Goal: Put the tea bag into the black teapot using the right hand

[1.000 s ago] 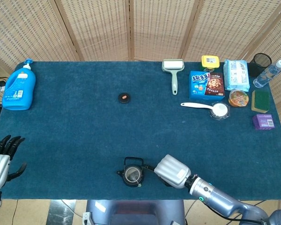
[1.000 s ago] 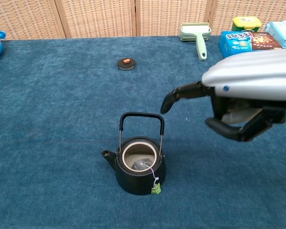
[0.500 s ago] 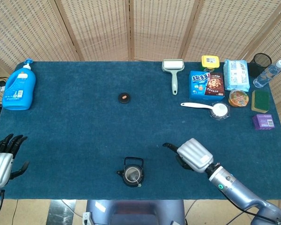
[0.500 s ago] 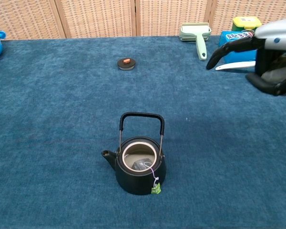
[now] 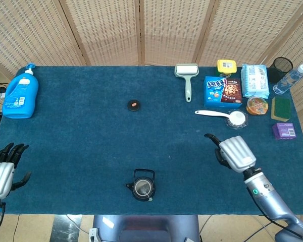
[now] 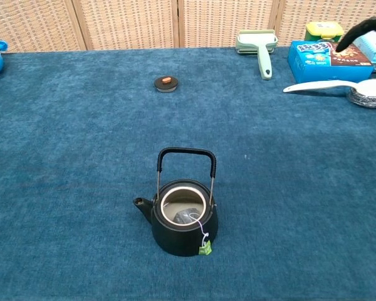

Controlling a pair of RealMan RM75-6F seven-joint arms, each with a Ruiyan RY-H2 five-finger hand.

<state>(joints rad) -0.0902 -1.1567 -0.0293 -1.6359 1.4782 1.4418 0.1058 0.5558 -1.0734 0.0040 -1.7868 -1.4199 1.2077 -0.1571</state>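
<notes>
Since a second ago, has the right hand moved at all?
Yes. In the head view the right hand has pulled away from the teapot, going right and toward the far side of the table, nearer the white-handled scrubber.

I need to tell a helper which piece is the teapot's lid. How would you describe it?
On the blue table, look beyond the black teapot toward the screens. The lid lies alone mid-table: a small, flat, dark round disc with an orange knob, left of the roller.
</notes>
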